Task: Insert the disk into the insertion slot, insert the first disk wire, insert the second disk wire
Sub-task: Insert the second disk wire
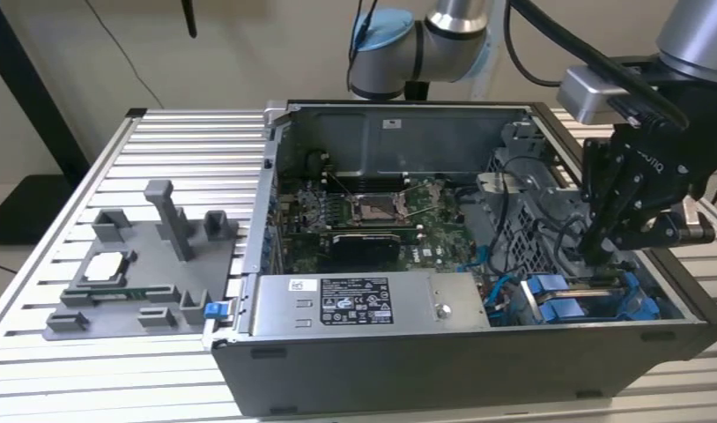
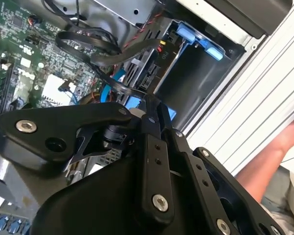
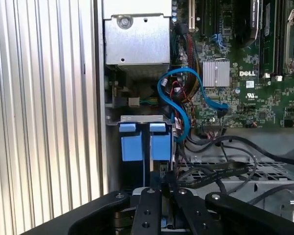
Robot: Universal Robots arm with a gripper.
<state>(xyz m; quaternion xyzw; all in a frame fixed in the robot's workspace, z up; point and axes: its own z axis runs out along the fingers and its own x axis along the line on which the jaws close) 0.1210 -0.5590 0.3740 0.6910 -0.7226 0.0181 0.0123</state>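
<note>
On the slatted table (image 1: 123, 159), the end effector (image 1: 596, 251) hangs shut inside the computer case (image 1: 453, 370).

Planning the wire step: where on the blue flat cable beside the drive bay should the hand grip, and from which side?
Grip the blue cable on the straight run dropping toward the blue tabs, likely near its lower end, which is hidden. It is a flat ribbon, so pinch across its broad faces, coming down through the open top of the case; the loop above would flex.
</note>
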